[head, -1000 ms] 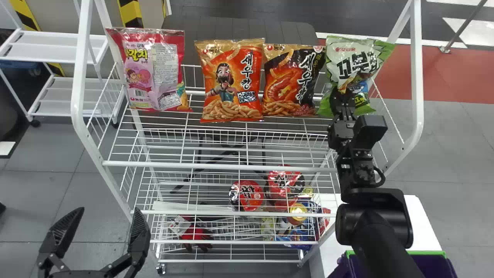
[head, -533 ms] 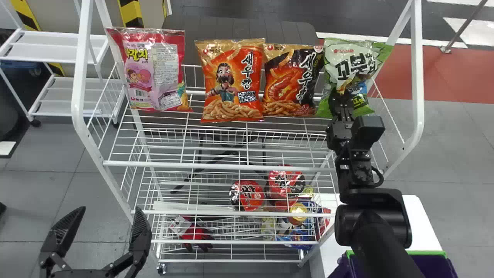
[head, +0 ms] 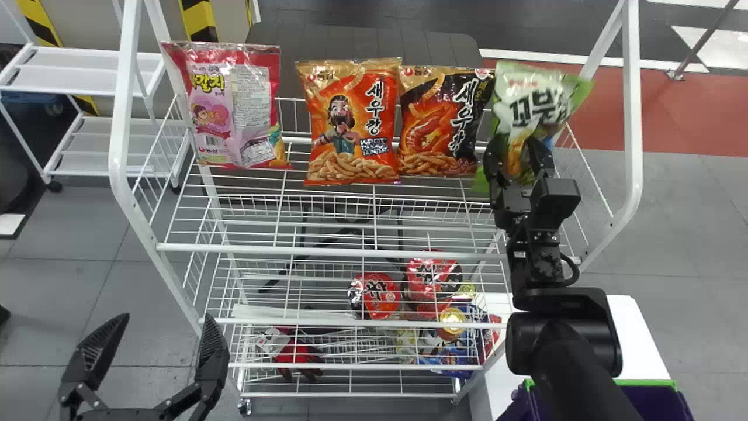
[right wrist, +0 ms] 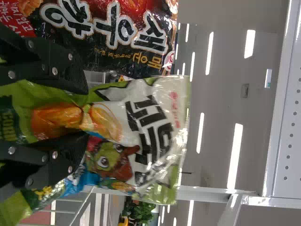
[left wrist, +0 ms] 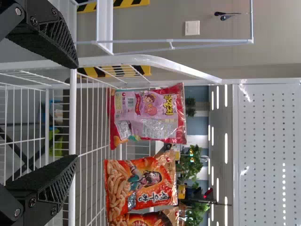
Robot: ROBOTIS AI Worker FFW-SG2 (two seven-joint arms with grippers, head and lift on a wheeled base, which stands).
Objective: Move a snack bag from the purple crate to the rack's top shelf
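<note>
At the right end of the rack's top shelf (head: 327,251), beside the black shrimp snack bag (head: 442,120), stands the green-and-white snack bag (head: 534,102). My right gripper (head: 519,146) is open in front of its lower half. In the right wrist view the right gripper (right wrist: 87,113) has its fingers spread, with the green-and-white bag (right wrist: 146,127) between and beyond them. My left gripper (head: 166,318) stays parked and open left of the rack's lower front; the left wrist view shows the left gripper (left wrist: 76,113) facing the rack. The purple crate (head: 646,383) is at bottom right, partly behind the right arm.
An orange snack bag (head: 350,123) and a pink one (head: 228,108) stand farther left on the top shelf. White posts (head: 631,117) rise at its ends. Lower shelves hold red-lidded cups (head: 377,295) and other goods. A white table (head: 631,333) lies under the right arm.
My right gripper's fingers have opened from around the green-and-white bag. The bag's top has tilted and settled slightly lower. The left gripper has kept nearly still.
</note>
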